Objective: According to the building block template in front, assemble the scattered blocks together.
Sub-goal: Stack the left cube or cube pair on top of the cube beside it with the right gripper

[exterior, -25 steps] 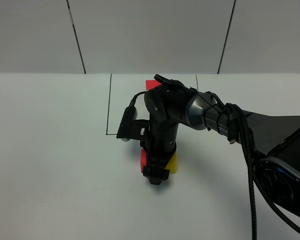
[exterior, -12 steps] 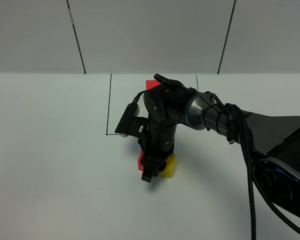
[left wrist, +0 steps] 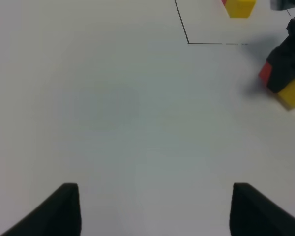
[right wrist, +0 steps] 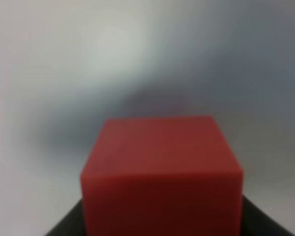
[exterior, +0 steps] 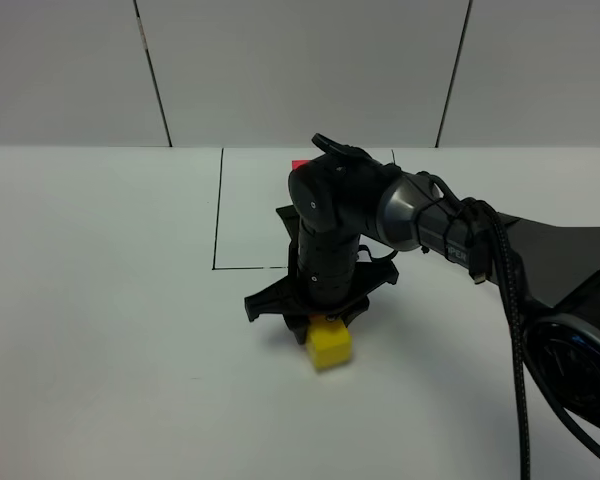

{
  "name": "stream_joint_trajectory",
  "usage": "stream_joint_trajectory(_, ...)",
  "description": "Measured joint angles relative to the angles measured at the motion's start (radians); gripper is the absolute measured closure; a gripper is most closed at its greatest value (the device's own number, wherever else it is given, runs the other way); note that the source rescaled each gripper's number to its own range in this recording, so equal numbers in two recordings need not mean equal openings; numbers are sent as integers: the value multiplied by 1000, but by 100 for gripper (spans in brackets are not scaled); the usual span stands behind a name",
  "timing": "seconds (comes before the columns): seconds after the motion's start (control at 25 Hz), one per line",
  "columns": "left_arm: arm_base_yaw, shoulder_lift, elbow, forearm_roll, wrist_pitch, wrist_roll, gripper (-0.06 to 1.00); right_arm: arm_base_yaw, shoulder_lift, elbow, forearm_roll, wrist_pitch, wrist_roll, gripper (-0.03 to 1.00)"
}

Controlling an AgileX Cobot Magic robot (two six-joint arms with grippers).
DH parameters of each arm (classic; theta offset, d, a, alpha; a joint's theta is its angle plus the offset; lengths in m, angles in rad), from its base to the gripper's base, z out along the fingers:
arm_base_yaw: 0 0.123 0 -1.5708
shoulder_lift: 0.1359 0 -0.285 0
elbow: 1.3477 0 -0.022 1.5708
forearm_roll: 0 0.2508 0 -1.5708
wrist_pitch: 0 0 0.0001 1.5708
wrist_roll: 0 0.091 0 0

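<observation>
I'm holding red cube [right wrist: 161, 169] in right fingers [exterior: 310, 322], touching yellow cube [exterior: 330, 343] on counter [exterior: 100, 300]. Left fingers [left wrist: 152, 209] staying wide, empty. Cube looking light, rigid, slick; gripping flat opposite faces.

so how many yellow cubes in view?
2. One yellow cube on the table just in front of the right hand; the other inside the drawn frame, hidden overhead by the arm.

The right arm [exterior: 332, 235] hides most of the template [exterior: 300, 165] and the red cube [right wrist: 161, 172] (blurred, cut off in the wrist view).
</observation>
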Motion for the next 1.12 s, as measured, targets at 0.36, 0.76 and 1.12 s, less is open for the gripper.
stream_joint_trajectory(0.36, 0, 0, 0, 0, 0, 0, 57, 4, -29, 0, -75, 3, 378, 97)
stream_joint_trajectory(0.76, 0, 0, 0, 0, 0, 0, 57, 28, -29, 0, -78, -45, 396, 97)
stream_joint_trajectory(1.12, 0, 0, 0, 0, 0, 0, 57, 38, 22, 0, -80, -55, 381, 97)
